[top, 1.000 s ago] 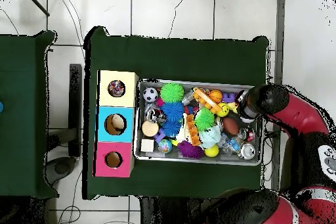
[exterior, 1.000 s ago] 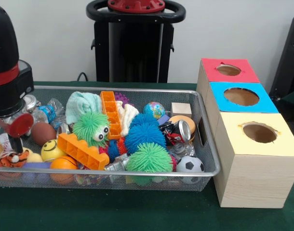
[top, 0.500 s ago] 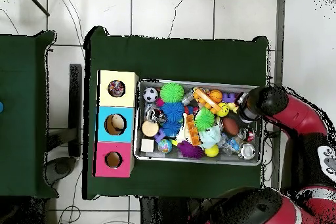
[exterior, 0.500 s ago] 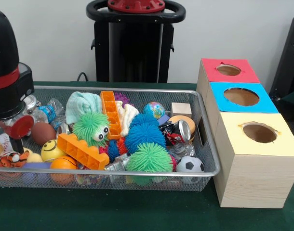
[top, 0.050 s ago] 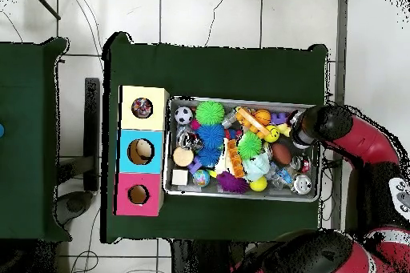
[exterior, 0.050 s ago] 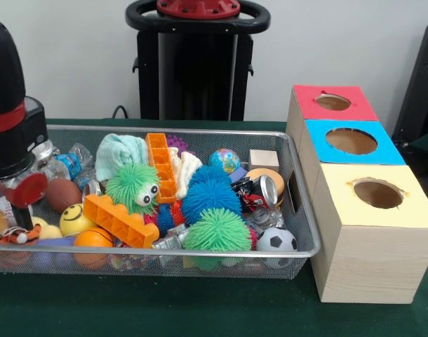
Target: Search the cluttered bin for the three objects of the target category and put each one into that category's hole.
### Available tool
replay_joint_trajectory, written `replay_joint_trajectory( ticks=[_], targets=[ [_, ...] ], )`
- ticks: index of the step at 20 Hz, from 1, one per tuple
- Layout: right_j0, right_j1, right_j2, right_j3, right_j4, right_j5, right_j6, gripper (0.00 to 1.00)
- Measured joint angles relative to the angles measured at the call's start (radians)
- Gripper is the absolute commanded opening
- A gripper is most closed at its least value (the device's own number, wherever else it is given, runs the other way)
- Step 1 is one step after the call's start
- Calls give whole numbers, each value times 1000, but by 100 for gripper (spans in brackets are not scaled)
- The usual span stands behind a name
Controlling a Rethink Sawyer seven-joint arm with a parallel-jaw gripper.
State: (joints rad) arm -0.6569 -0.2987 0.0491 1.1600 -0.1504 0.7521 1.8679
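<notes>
One wire bin on a green bench, heaped with toys. Beside it stand three boxes, each with a hole in its lid: red box, blue box, yellow box.

One claw, at the bin's end farthest from the boxes.
- Change noted: over the last second the arm has sunk lower into that end, and its red tip has dropped and slid toward the bin's outer wall. The white ball that showed beneath it a second ago is still partly visible.
- Meaning, as a judgement: this is a reach or a probe into the clutter and nothing has been lifted yet, so carrying to a hole remains undone.
- State: cannot tell whether it is wide, narrow or holding anything, because the arm's black body and the heap hide it in both views.

Target category: not shown by the pictures.
- Candidates nearest the claw: striped tiger toy, smiley ball, brown ball, orange ball.
- Axis: the tiger toy lies flat against the bin's near wall, with its long axis along that wall. Which end is the head cannot be told. The balls have no long axis.

Boxes stand well apart from the claw, with the whole bin between.
</notes>
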Motion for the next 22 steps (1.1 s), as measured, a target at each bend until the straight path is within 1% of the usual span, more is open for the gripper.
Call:
replay_joint_trajectory(
  ticks=[10, 14, 17, 20, 21, 22],
  targets=[
    [-22, 7, 30, -12, -1, 1, 0, 0],
    [-16, 3, 24, -5, 9, 37, 0, 0],
    [-5, -12, 13, 27, 21, 52, 0, 0],
    [16, -32, 0, 83, 36, 52, 0, 0],
    [30, -42, -3, 126, 51, 48, 0, 0],
    [33, -44, -3, 136, 56, 47, 0, 0]
  ],
)
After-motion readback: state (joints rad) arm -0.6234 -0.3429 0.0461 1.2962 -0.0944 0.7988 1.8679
